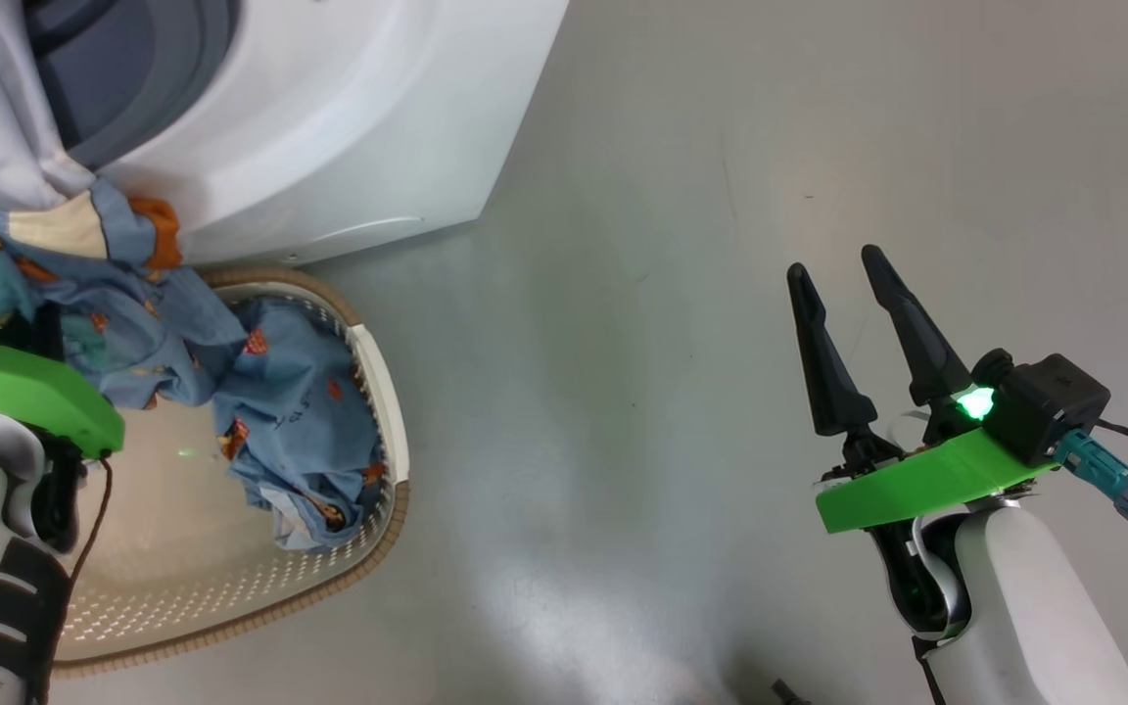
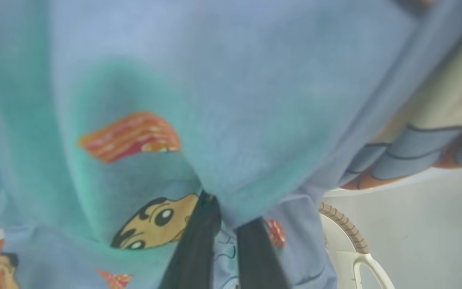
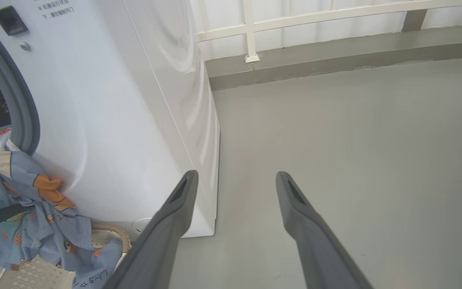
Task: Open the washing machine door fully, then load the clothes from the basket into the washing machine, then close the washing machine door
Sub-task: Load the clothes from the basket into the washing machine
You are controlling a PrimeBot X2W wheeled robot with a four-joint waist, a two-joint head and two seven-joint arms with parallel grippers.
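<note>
over the basket (image 1: pixel 385 392), the left claw (image 2: pixel 227 212) pinches the clothes (image 1: pixel 290 411)

Clothes (image 3: pixel 42 224) hang against the washing machine (image 3: pixel 106 120) above the basket (image 3: pixel 34 275).

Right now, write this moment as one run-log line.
phase: loading | left gripper: shut on clothes | right gripper: open, empty | clothes: trailing into basket

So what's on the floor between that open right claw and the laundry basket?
Nothing: in the head view, bare grey floor runs from the right gripper to the basket.
</note>
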